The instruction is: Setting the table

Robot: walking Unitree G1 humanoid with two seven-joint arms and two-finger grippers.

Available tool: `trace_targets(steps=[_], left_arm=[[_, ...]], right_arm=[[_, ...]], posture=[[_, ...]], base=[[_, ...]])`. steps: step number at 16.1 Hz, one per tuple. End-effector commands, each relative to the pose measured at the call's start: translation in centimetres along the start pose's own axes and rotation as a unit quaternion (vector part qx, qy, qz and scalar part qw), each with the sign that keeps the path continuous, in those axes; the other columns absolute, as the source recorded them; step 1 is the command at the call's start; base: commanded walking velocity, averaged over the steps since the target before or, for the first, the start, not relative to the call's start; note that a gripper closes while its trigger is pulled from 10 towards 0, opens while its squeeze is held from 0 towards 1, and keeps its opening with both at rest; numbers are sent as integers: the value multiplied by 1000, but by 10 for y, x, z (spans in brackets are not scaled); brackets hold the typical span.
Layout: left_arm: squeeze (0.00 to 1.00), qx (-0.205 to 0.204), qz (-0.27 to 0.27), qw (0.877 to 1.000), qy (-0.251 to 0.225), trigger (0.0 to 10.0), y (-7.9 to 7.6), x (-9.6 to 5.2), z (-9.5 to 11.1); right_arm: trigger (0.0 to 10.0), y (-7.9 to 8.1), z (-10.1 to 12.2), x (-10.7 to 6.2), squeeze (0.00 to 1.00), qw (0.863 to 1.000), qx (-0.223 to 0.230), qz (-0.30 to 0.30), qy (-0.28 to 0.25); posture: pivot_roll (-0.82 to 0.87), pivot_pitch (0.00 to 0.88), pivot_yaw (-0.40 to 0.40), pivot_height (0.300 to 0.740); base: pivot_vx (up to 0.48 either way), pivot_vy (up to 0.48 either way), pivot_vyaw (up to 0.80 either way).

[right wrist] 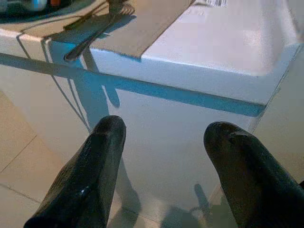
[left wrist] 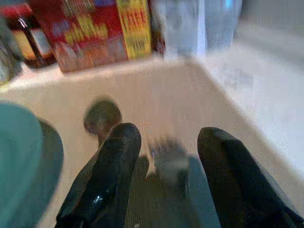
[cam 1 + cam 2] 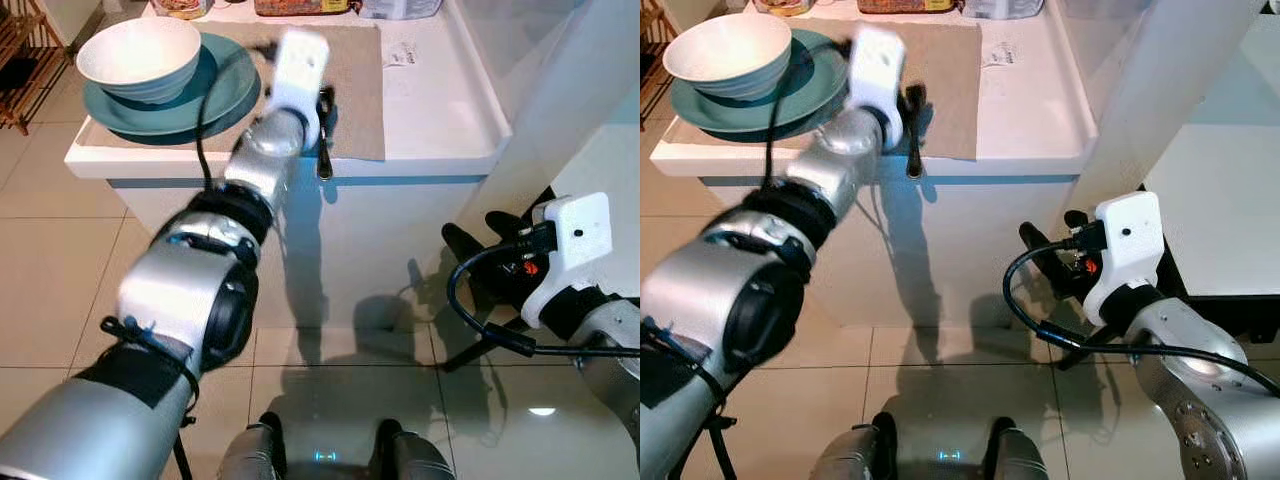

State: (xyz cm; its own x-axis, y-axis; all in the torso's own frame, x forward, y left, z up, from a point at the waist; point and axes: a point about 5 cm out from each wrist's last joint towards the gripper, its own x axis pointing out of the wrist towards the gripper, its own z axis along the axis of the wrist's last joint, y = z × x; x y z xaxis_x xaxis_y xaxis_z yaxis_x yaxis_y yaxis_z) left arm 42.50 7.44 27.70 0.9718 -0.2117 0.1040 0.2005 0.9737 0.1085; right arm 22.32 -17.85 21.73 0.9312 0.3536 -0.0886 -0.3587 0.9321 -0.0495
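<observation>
Two arms show in the head views. The left arm reaches forward over the white bench (image 3: pixel 440 120), its left gripper (image 2: pixel 164 156) down at the near edge of the beige placemat (image 3: pixel 350 70). Seen along the wrist, its black fingers (image 2: pixel 107 175) stand spread apart with a gap between them and nothing held; the picture there is blurred. A dark utensil (image 3: pixel 914 135) lies on the mat just beside that gripper, its handle end hanging past the bench's front edge; the right wrist view shows it as a fork (image 1: pixel 97 31) with its tines on the mat. To the left on the mat sits a teal plate (image 3: pixel 225 90) with a white bowl (image 3: pixel 140 55) on it. Boxes and a jar (image 2: pixel 21 38) line the back of the bench.

The right gripper (image 1: pixel 166 161) is in front of the bench at about bench-top height, well apart from the mat, above the tiled floor (image 3: pixel 60 270). Its fingers (image 1: pixel 90 171) are also wide apart and hold nothing.
</observation>
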Motion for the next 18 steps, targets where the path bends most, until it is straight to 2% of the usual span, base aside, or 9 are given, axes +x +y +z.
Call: trace_targets(steps=[1, 2, 5, 7, 8, 11, 13, 15, 18], left_arm=[[0, -22, 11, 999, -47, 10000, 7, 2, 25], [0, -23, 0, 996, -92, 10000, 13, 3, 51], [0, 23, -36, 991, -126, 10000, 19, -6, 50], [0, 71, -5, 987, -147, 10000, 38, -42, 17], [0, 40, 19, 989, -139, 10000, 48, -63, 6], [0, 64, 36, 985, -157, 10000, 57, -117, 0], [0, 76, 38, 988, -131, 10000, 53, -146, -4], [0, 102, 36, 990, -87, 10000, 53, -155, -17], [0, 91, 56, 993, -52, 10000, 54, -156, -24]], right_arm=[[10000, -1, 3, -1, 0, 1000, 5, -2, -7], [10000, 1, 4, 3, 0, 1000, 13, 1, -19], [10000, 3, 13, 18, 0, 996, 17, -43, -75], [10000, 11, 11, 37, 0, 993, 3, -67, -92], [10000, 16, 10, 42, 0, 994, 9, -61, -94], [10000, 31, 12, 55, 0, 992, 32, -27, -122], [10000, 38, 12, 66, 0, 990, 40, -6, -134], [10000, 35, 15, 78, 0, 989, 46, -8, -141], [10000, 17, 20, 91, 0, 985, 62, -61, -146]], posture=[[-192, 189, 41, 740], [-166, 171, 42, 740], [-109, 140, 36, 740], [-76, 121, 27, 740], [-64, 109, 21, 740], [-8, 94, -21, 740], [29, 82, -46, 740], [38, 78, -54, 740], [31, 79, -39, 740]], base=[[0, 0, 0], [0, 0, 0], [0, 0, 0], [0, 0, 0], [0, 0, 0], [124, 0, 533], [414, 0, 800], [452, 0, 800], [437, 0, 800]])
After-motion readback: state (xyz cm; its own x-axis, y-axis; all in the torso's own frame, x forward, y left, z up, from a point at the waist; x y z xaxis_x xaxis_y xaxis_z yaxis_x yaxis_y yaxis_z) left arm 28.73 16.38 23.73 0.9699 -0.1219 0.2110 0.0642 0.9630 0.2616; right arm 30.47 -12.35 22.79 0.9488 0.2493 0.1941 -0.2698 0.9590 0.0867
